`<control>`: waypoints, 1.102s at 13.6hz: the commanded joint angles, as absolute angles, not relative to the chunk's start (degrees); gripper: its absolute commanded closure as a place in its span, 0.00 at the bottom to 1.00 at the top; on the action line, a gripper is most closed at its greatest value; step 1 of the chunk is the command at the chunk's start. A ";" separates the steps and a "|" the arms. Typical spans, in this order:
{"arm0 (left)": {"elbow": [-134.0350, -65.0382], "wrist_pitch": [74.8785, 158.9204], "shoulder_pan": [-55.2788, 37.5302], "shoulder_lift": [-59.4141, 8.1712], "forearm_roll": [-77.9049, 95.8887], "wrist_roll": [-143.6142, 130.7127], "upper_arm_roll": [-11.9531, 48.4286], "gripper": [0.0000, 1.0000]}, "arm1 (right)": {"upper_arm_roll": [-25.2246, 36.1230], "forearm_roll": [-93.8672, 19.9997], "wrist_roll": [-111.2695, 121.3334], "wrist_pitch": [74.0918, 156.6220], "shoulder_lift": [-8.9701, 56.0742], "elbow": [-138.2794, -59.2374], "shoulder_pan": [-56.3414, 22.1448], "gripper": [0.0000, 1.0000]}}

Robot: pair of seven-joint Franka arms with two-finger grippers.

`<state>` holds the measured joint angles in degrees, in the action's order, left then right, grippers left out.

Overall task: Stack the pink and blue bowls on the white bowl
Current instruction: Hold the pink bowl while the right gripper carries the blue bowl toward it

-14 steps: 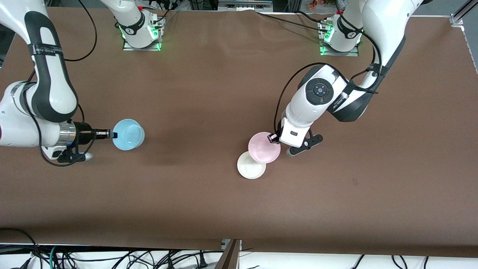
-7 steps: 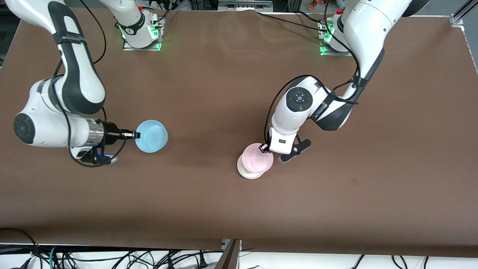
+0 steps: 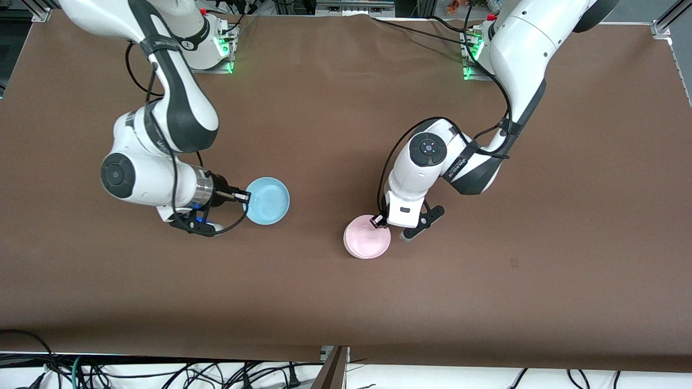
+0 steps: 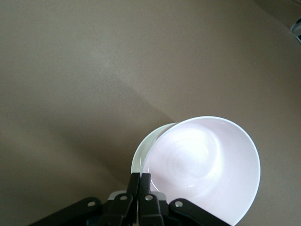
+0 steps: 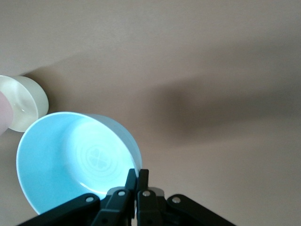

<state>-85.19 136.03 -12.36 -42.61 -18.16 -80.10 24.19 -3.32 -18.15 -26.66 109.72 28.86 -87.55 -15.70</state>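
Left claw point(image 3: 377, 220) pinching pink bowl point(image 3: 367, 242), over white bowl point(image 4: 139, 155)

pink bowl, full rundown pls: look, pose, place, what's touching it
The pink bowl is small, round, plain and pale pink, plastic by its look, empty, with faint rings on its floor. It is upright, over the white bowl, covering it almost wholly in the front view; whether it is fully seated I cannot tell. The left gripper is shut on its rim, on the side farther from the front camera. Nothing else touches it.
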 commanded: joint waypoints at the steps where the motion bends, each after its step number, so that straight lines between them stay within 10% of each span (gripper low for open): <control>1: -81.83 136.05 -13.79 -45.17 -20.04 -81.56 23.64 1.00 | -2.99 -18.90 -28.56 110.21 30.58 -84.99 -16.61 1.00; 15: -81.91 138.34 -18.28 -46.05 -19.69 -83.58 18.72 1.00 | -2.99 -18.63 -38.06 118.48 33.05 -84.81 -22.15 1.00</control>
